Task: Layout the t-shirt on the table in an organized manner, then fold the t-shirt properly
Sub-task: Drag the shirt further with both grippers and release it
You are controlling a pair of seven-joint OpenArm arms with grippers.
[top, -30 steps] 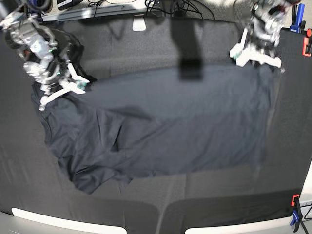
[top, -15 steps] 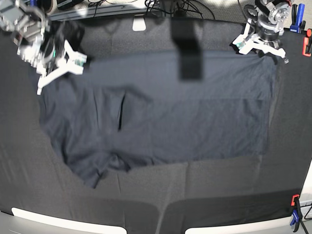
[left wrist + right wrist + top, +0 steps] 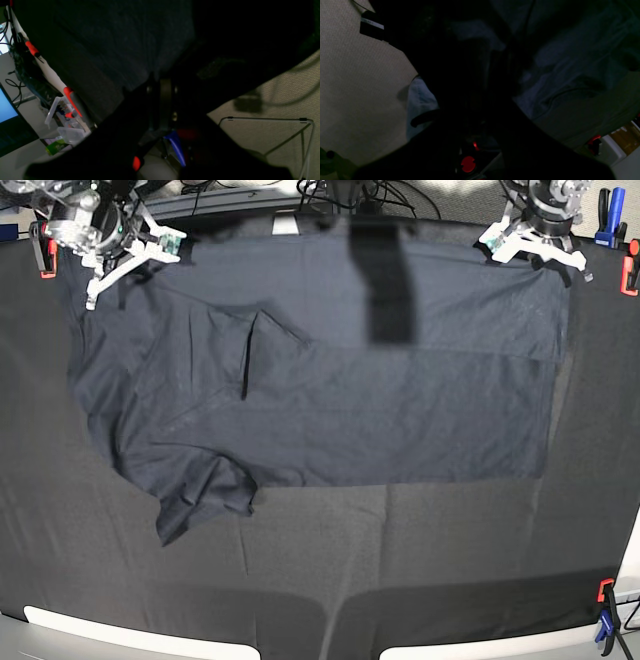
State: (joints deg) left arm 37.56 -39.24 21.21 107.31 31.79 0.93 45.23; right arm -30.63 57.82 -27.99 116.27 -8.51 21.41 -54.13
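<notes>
red clamps (image 3: 43, 256) and a blue clamp (image 3: 603, 202) grip the far corners of the table (image 3: 440, 560), another red and blue clamp (image 3: 606, 612) sits at the near right corner, and cables (image 3: 350, 192) tangle past the far edge; a dark blurred shadow falls across the far middle of the table and darkens a band of the cloth. both wrist views are mostly black, with pale carpet (image 3: 275, 100) below. the t-shirt (image 3: 330, 390) lies spread across the far half of the table, dark navy, mostly flat on the right where its hem runs straight, with a fold ridge near the middle left and a crumpled sleeve (image 3: 200, 500) jutting toward the near left. the left gripper (image 3: 532, 248) is clamped tight on the t-shirt's far right corner, the right gripper (image 3: 125, 265) is clenched on the t-shirt's far left edge, and both hold the fabric at the table's far border.
</notes>
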